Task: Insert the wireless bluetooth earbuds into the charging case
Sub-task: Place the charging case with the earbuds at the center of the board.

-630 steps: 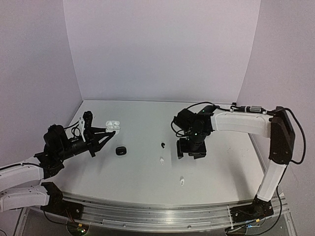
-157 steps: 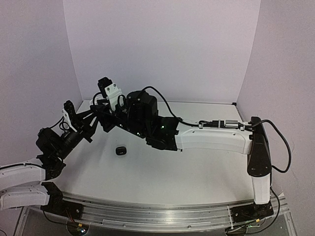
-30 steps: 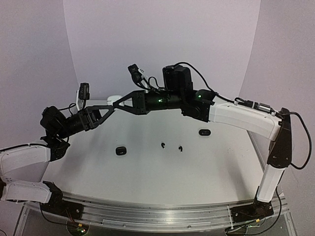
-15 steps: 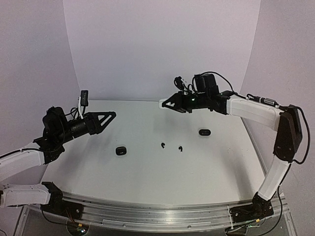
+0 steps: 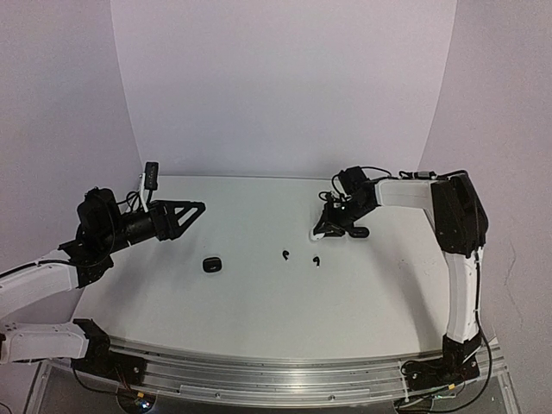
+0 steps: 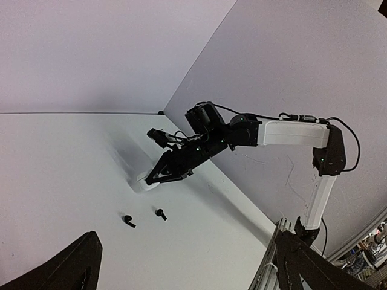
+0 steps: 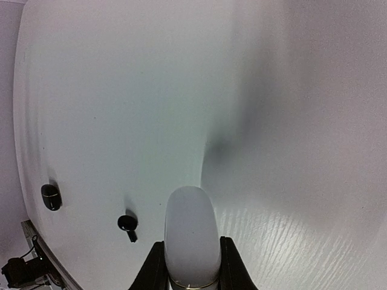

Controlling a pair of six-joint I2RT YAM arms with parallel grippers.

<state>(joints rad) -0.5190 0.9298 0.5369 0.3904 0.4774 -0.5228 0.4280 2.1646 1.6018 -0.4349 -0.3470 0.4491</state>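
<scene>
Nearest, mid-surface, two black earbuds [image 5: 285,254] lie right of a black case [image 5: 211,264]. Beyond, toward the left edge, the left gripper [image 6: 187,237] gapes wide, empty. Toward the right edge, the right gripper [image 5: 323,228] pinches a white case [image 7: 189,235] just beside a second black case [image 5: 358,231].

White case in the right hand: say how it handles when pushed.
Probably slippery: the white case looks smooth and rounded. Likely stiff: no dent shows where the right hand grips it. Pushed, it may slide rather than tip.
</scene>
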